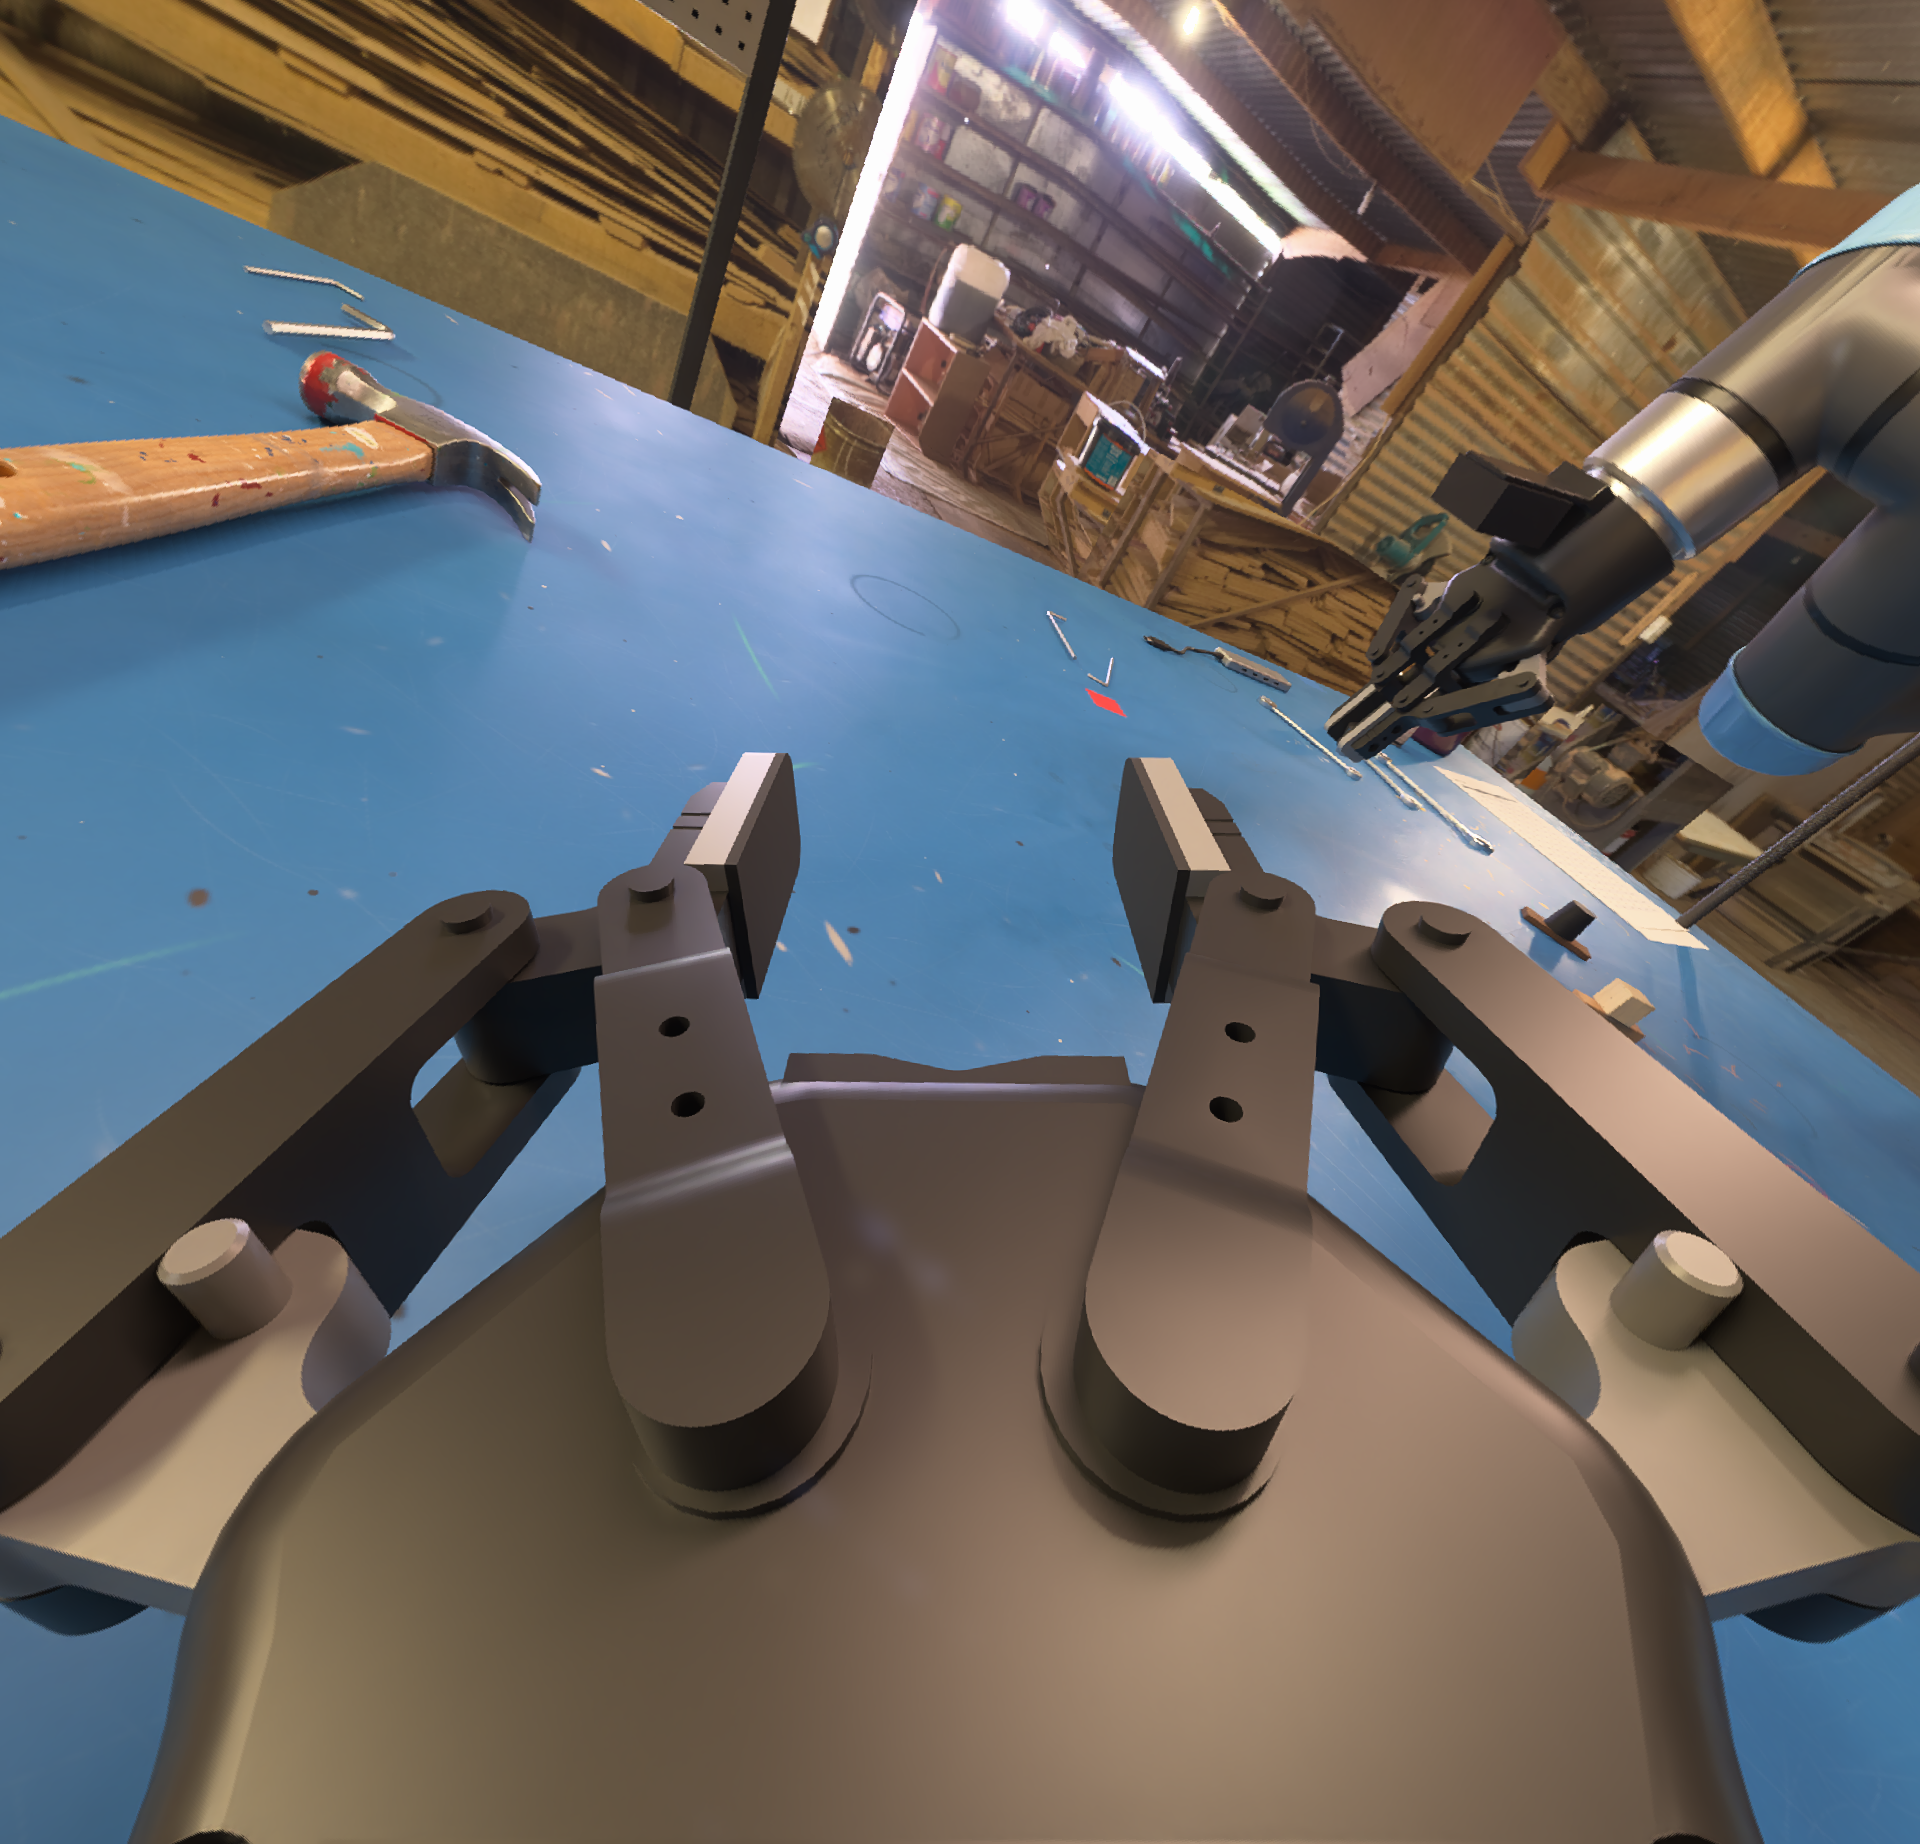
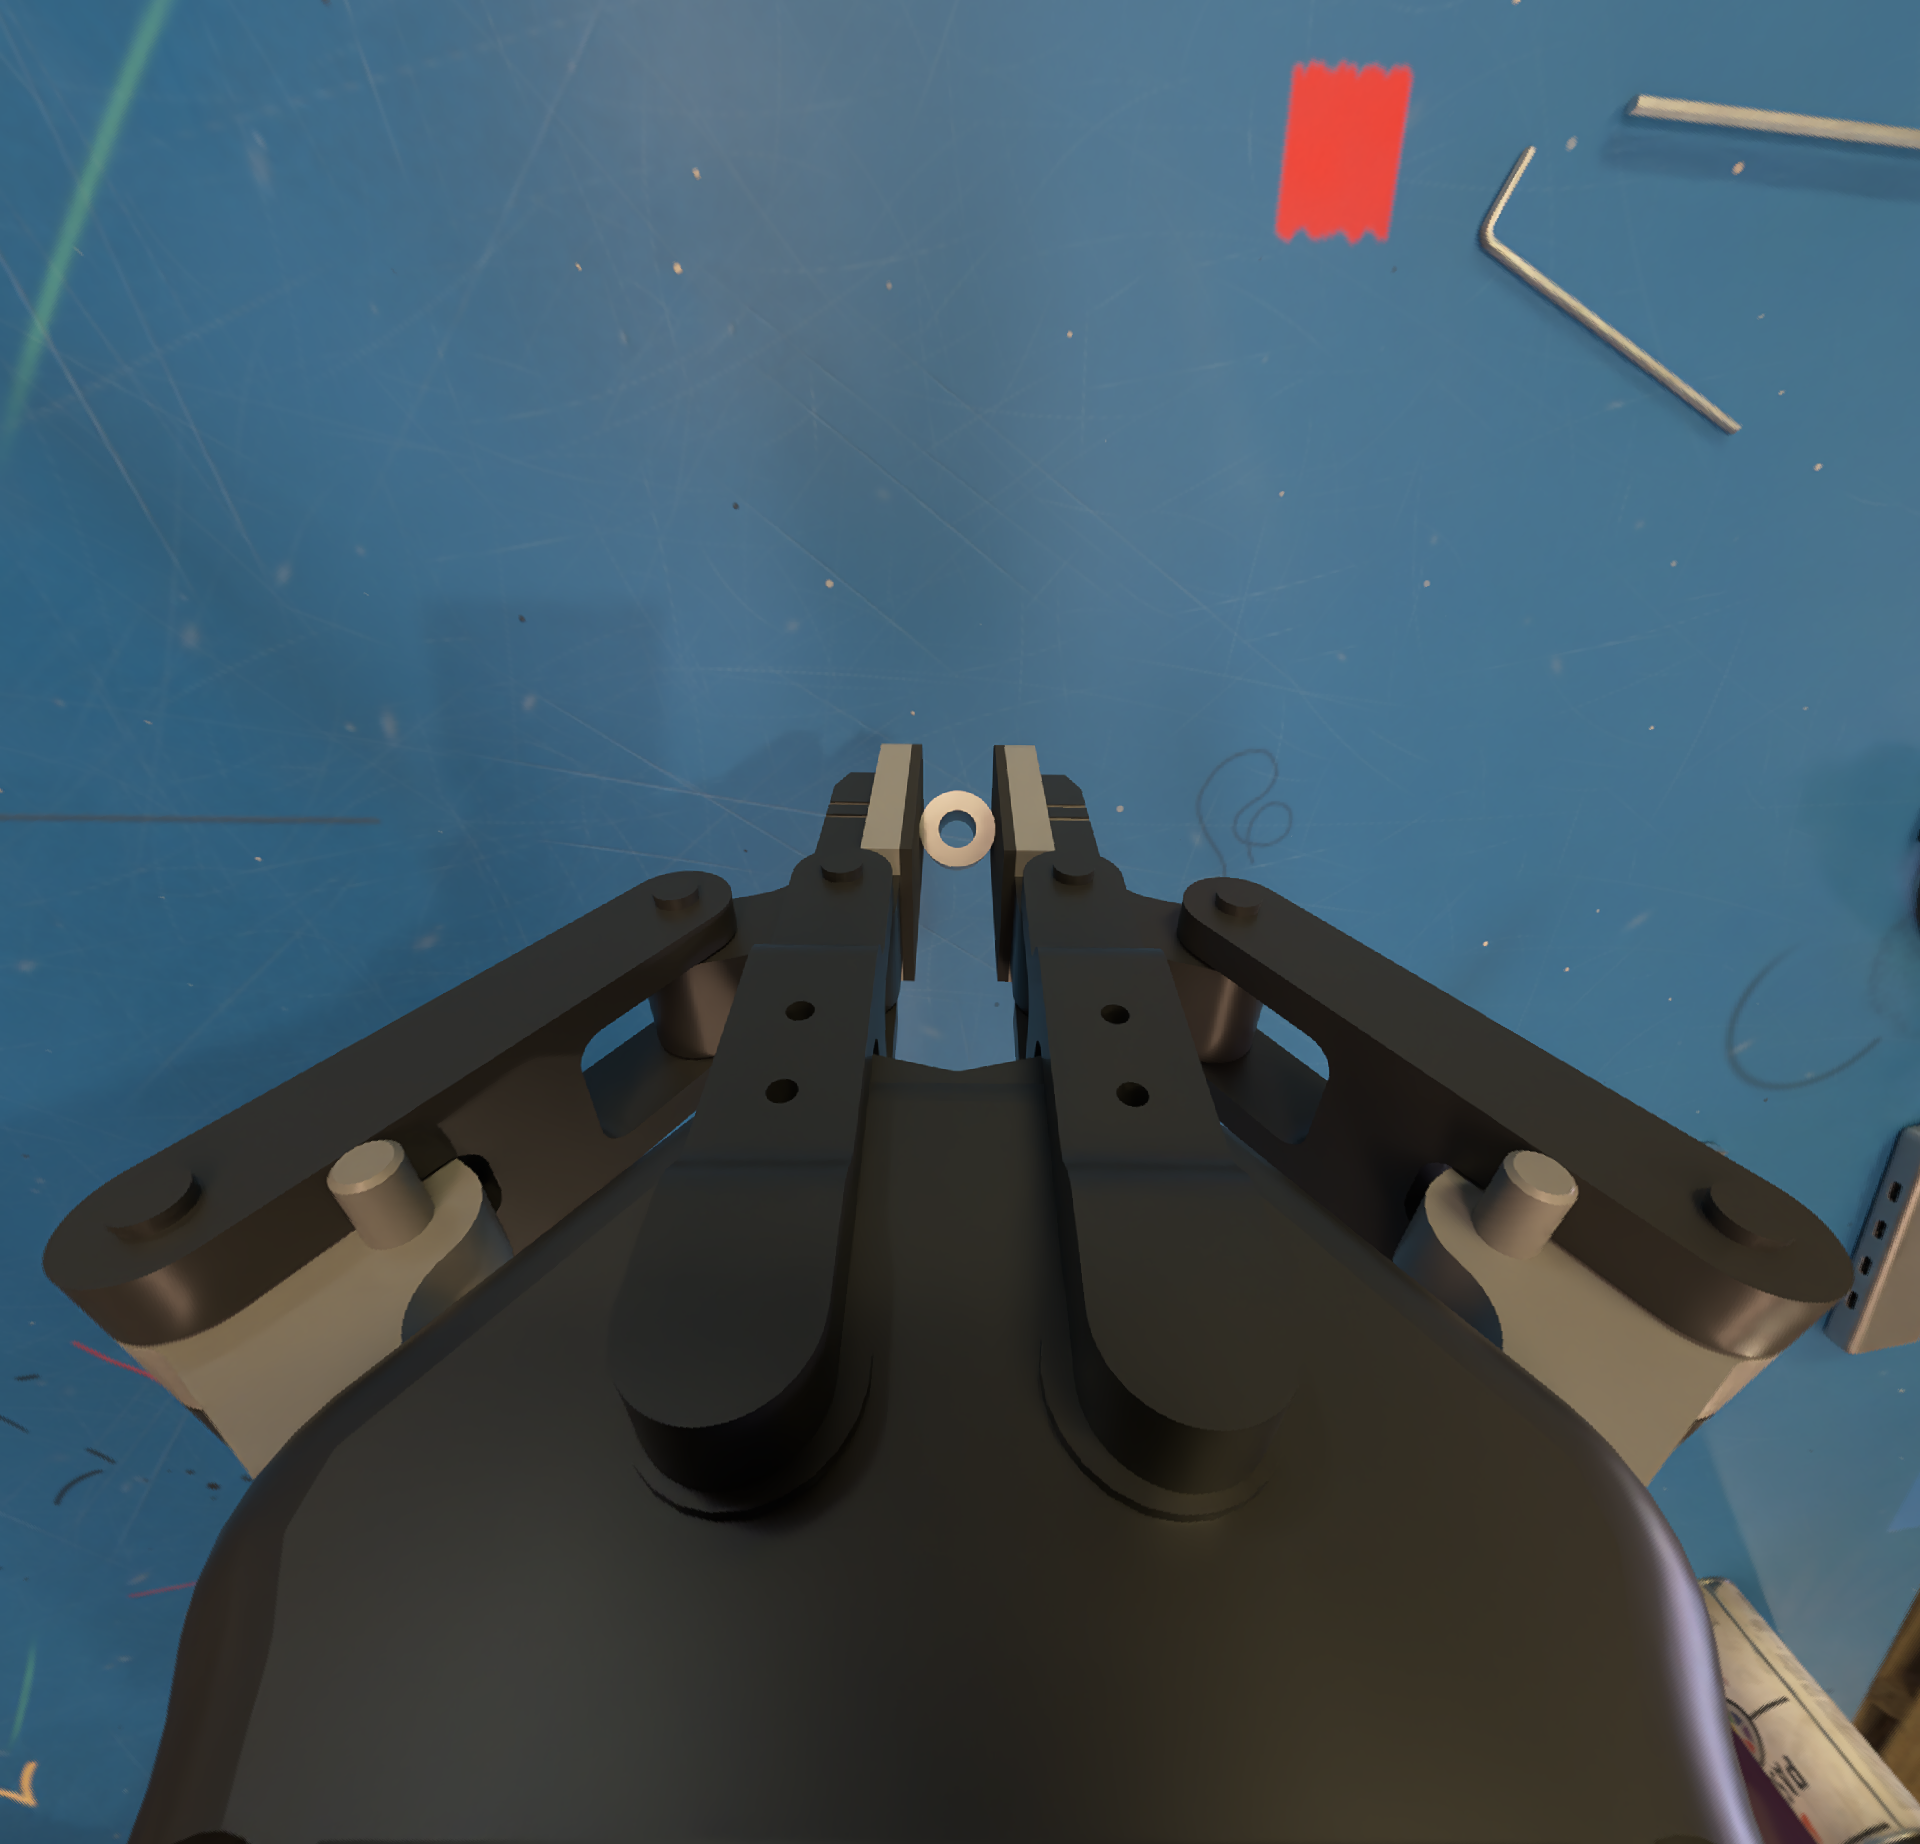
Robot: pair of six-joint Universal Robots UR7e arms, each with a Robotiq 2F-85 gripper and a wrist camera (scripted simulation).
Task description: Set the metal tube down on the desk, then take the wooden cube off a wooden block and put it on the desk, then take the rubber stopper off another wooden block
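Between my right gripper's (image 2: 957, 828) near-closed pads sits the metal tube (image 2: 957, 829), seen end-on above the desk (image 2: 623, 444); small, stiff, likely slick, so I grip mid-length, while my left gripper (image 1: 956, 864) gapes empty

The tabletop (image 2: 520, 444) is blue, with thin pale scratches, small light specks and a few green streaks. A piece of tape (image 2: 1342, 151) on it is bright red with jagged edges. The metal tube (image 2: 957, 830) shows as a pale grey ring. The hammer (image 1: 260, 464) has a light brown wooden handle with paint spots, and a grey head with red on its tip. The wooden cube (image 1: 1623, 1000) is pale beige, and the rubber stopper (image 1: 1569, 924) is black.
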